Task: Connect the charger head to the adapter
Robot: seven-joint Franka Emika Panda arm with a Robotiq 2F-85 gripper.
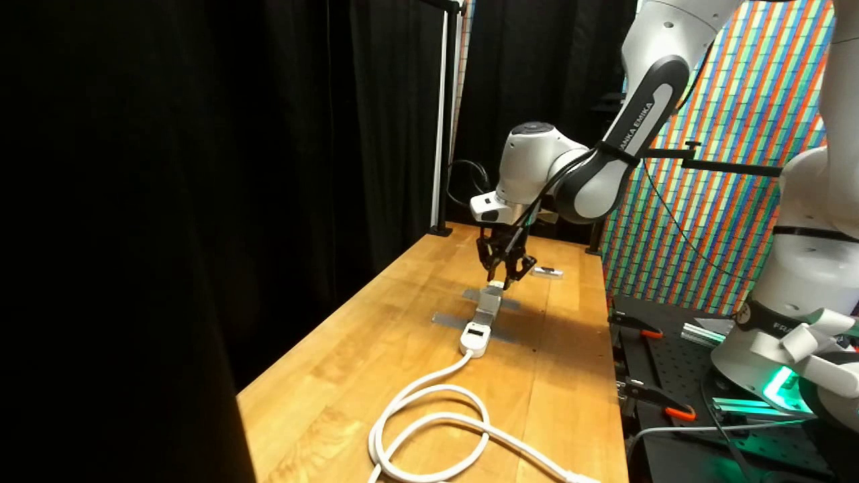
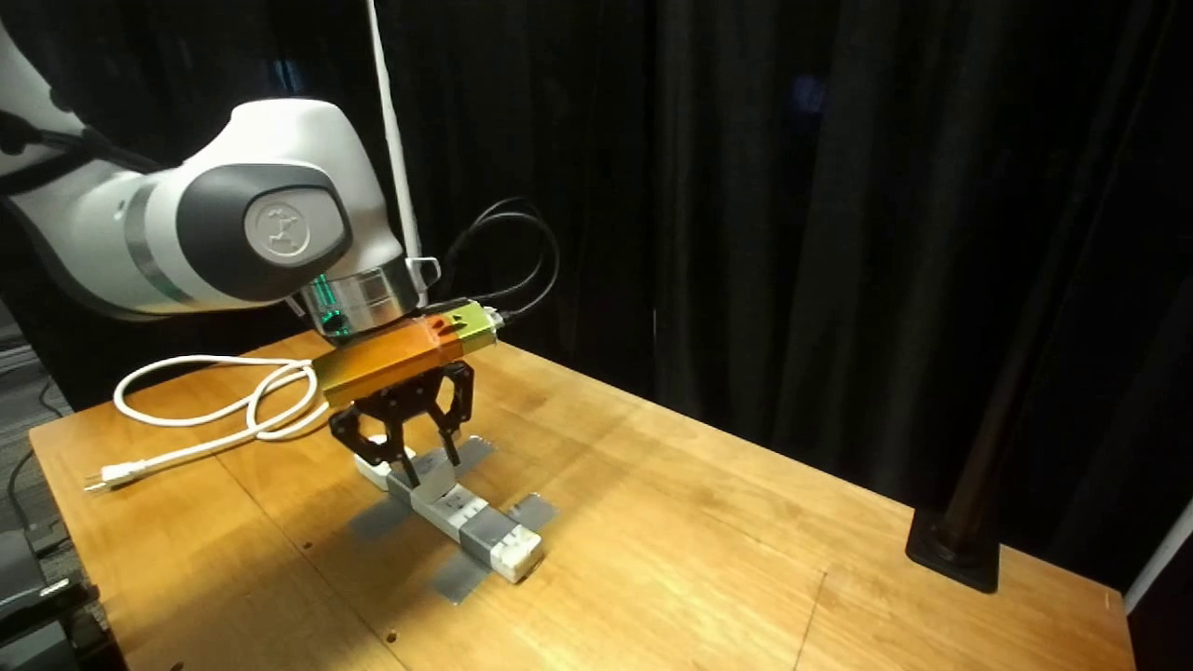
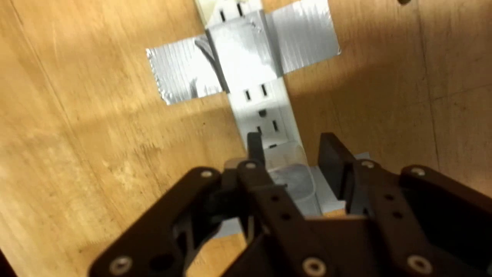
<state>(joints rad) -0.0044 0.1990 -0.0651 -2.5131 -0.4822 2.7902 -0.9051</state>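
Grey-white charger head point(image 3: 296, 184) sits between the parted fingers of your gripper point(image 3: 291, 148), over the adapter point(image 3: 265, 102), which runs toward 11 o'clock in the wrist view. Silver tape point(image 3: 244, 50) straps the adapter to the table point(image 3: 96, 154).

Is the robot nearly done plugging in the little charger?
Yes! Done: tape holds the adapter down, and the charger head is between the fingers, plugged into it. In progress: the hand stands open around the charger head. Left: perhaps a push, then backing away; I can't tell if it's fully in.
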